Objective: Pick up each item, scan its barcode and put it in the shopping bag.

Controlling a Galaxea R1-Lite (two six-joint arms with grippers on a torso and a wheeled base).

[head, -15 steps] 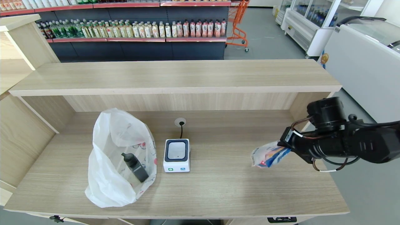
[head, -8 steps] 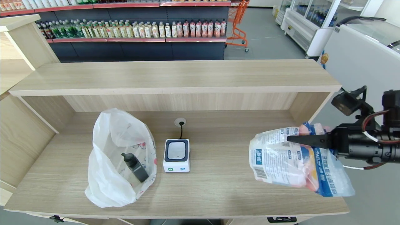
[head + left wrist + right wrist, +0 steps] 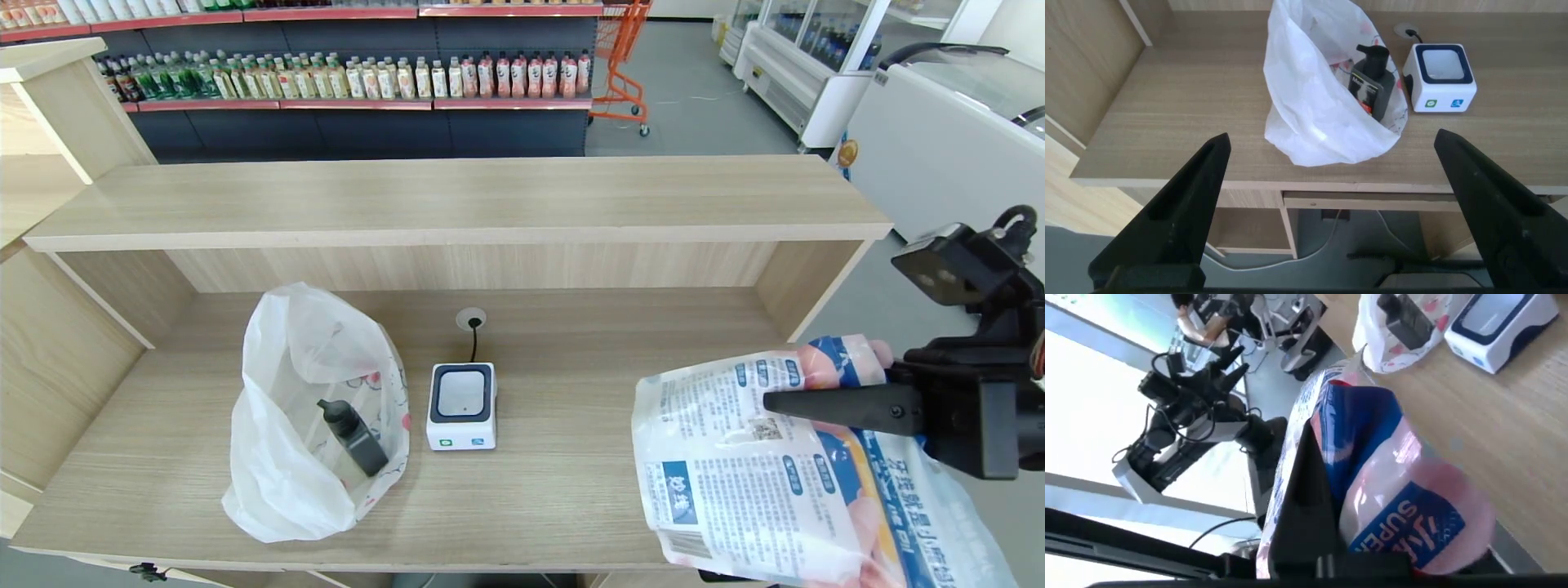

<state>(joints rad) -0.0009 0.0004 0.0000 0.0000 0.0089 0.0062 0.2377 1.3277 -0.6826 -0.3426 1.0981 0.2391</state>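
Blue-and-white plastic food packet (image 3: 759,474), clamped in right hand (image 3: 780,403), now raised closer at 4 o'clock of wooden counter (image 3: 571,506), printed back with barcode (image 3: 684,545) turned up. White box scanner (image 3: 462,406) sits at 9 o'clock of packet; scan pending, white plastic shopping bag (image 3: 282,474) after. Left hand (image 3: 1333,140) wide.

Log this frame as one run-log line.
right gripper: shut on packet, at right end of counter | left gripper: open | scanner: mid-counter | shopping bag: holds black bottle
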